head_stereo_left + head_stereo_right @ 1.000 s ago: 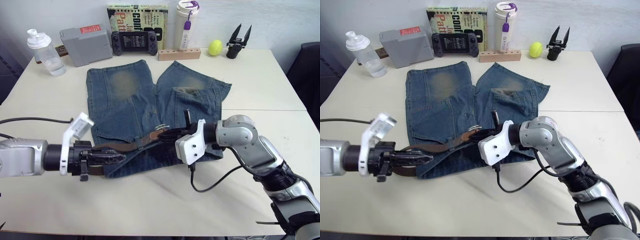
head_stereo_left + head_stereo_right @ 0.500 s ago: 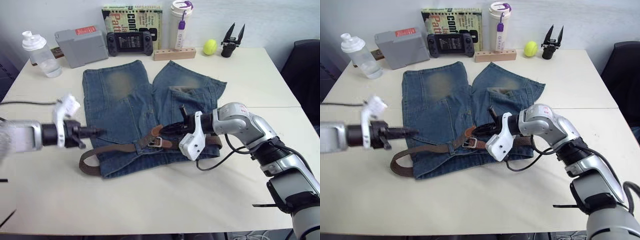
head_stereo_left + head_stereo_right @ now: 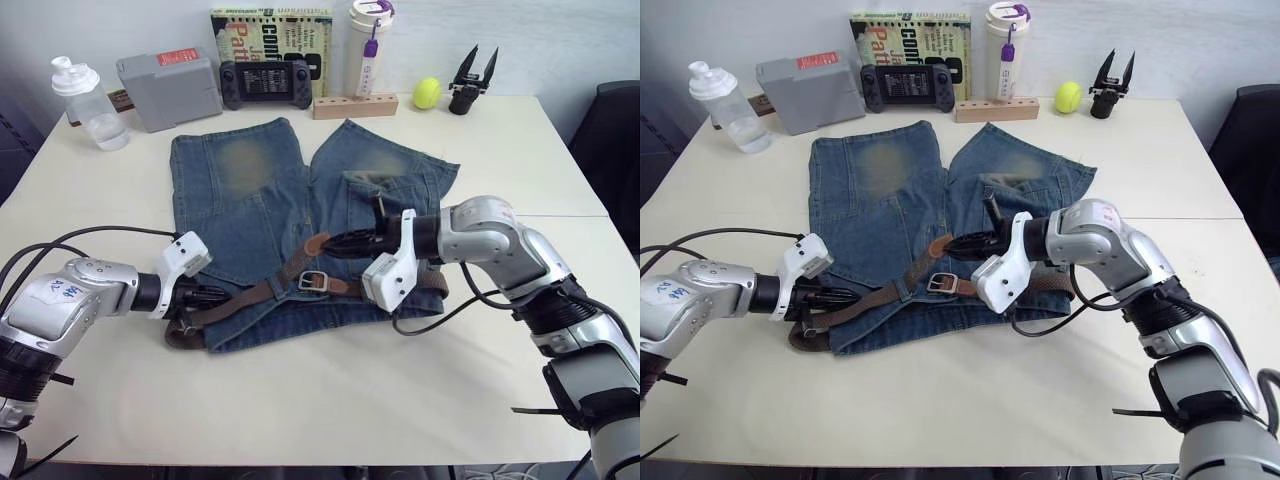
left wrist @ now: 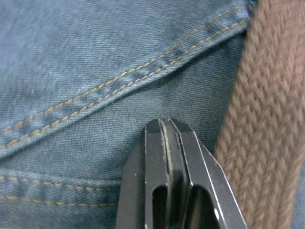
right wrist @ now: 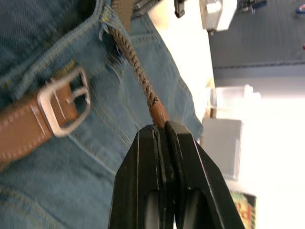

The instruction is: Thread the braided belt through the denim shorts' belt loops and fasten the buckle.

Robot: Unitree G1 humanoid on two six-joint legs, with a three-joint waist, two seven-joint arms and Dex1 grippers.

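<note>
On the pale table, denim shorts spread flat, legs pointing toward the far edge, waistband nearest the robot. Along that waistband, braided belt lying slantwise, one end curling into a brown loop off the shorts' left corner, strap passing under at least one of the belt loops near the middle; how many others it passes, cannot tell. Just right of that, buckle resting flat on the denim, silver frame on a tan leather end, not fastened.

Above the buckle, tan tip lifted off the cloth and pinched in the right gripper, fingers pressed together on it; in the right wrist view, braided cord narrowing into the leather tip right at the black fingertips, buckle off to one side.

At the shorts' left corner, left gripper low over the waistband, right beside the strap. From the left wrist view, fingers pressed together with nothing between them, tips on or just above blue denim with yellow stitching, brown weave running alongside, close but not gripped.

Along the far edge, clear bottle, grey box, black game controller, book propped upright, white tumbler, wooden block, yellow-green ball and a spare black gripper.
</note>
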